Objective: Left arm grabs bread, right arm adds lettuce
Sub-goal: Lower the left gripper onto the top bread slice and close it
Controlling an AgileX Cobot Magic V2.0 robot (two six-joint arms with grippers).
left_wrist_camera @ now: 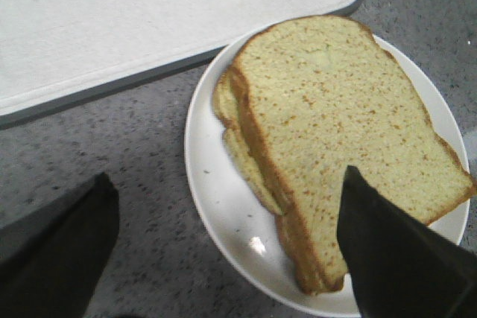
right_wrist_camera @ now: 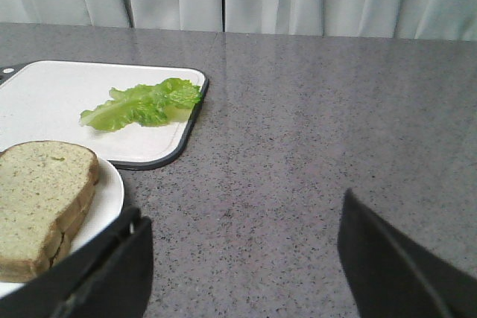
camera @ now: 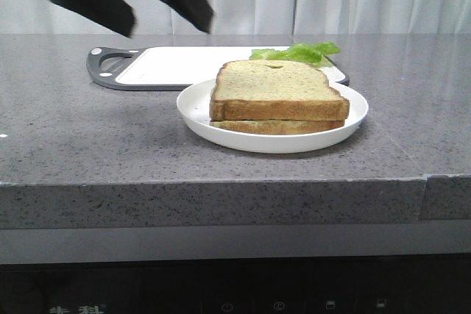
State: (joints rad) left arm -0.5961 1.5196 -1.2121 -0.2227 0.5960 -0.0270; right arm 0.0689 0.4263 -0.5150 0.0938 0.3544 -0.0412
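Note:
The thick bread (camera: 276, 87) lies on top of a thinner slice (camera: 280, 127) on a white plate (camera: 199, 112). The lettuce (camera: 298, 53) lies on the right end of the white cutting board (camera: 176, 65) behind the plate. My left gripper (camera: 168, 27) hangs open and empty in the air, above and to the left of the plate. In the left wrist view the bread (left_wrist_camera: 335, 124) lies below the open left gripper (left_wrist_camera: 227, 173). My right gripper (right_wrist_camera: 243, 206) is open and empty over bare counter, right of the plate (right_wrist_camera: 112, 191); the lettuce (right_wrist_camera: 141, 106) lies ahead of it.
The cutting board has a dark grey rim and a handle at its left end (camera: 107, 64). The grey stone counter (camera: 88, 145) ends in a front edge near the camera. Pale curtains hang behind the counter.

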